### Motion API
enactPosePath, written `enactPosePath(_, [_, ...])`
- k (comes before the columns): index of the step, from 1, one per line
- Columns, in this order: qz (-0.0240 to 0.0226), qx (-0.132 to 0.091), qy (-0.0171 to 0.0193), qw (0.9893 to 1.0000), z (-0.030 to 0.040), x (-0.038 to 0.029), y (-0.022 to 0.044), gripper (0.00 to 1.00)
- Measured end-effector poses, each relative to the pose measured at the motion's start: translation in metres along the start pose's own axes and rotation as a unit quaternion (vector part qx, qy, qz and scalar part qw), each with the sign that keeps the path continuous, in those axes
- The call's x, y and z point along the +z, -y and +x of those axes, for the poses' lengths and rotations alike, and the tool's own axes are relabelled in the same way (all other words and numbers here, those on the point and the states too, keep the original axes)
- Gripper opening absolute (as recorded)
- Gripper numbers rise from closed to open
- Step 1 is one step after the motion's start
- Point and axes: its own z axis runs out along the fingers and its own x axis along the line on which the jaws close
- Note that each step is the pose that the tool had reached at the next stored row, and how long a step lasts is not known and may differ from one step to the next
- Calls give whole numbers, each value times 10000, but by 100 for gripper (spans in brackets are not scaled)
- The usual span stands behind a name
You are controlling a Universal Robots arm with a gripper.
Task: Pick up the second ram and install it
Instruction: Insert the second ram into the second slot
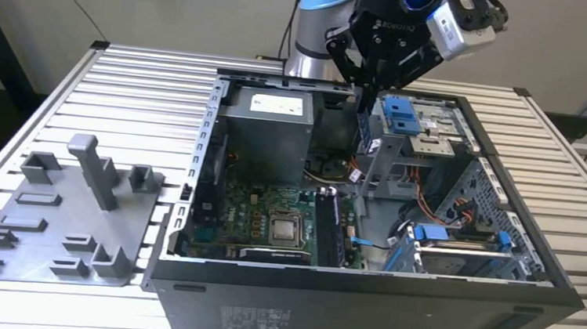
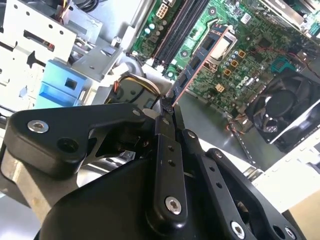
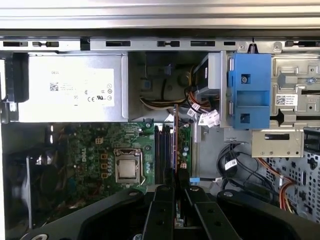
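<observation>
The second ram (image 2: 200, 62) is a thin dark board with a coppery edge, and it sticks out from between my fingers. In the first wrist view the ram (image 3: 175, 135) shows edge-on, hanging over the black memory slots (image 3: 162, 150) beside the processor socket (image 3: 127, 167). My gripper (image 2: 169, 102) is shut on the ram's near end. In the exterior view my gripper (image 1: 368, 82) hovers above the back of the open computer case (image 1: 367, 296), well above the motherboard (image 1: 267, 225). The memory slots (image 2: 180, 25) lie below and ahead of the ram, apart from it.
A grey holder plate with upright posts (image 1: 58, 225) lies on the slatted table at the exterior view's left. Inside the case are the power supply (image 3: 75, 87), blue drive brackets (image 3: 248, 90), loose cables (image 3: 200, 112) and a fan (image 2: 282, 112). The case walls surround the motherboard.
</observation>
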Motion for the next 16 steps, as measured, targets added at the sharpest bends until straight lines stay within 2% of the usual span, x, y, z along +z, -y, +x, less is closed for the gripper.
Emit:
enactPosePath(11, [4, 22, 1, 10000, -11, 88, 86, 14])
enactPosePath(16, [13, 115, 5, 9999, -11, 139, 99, 14])
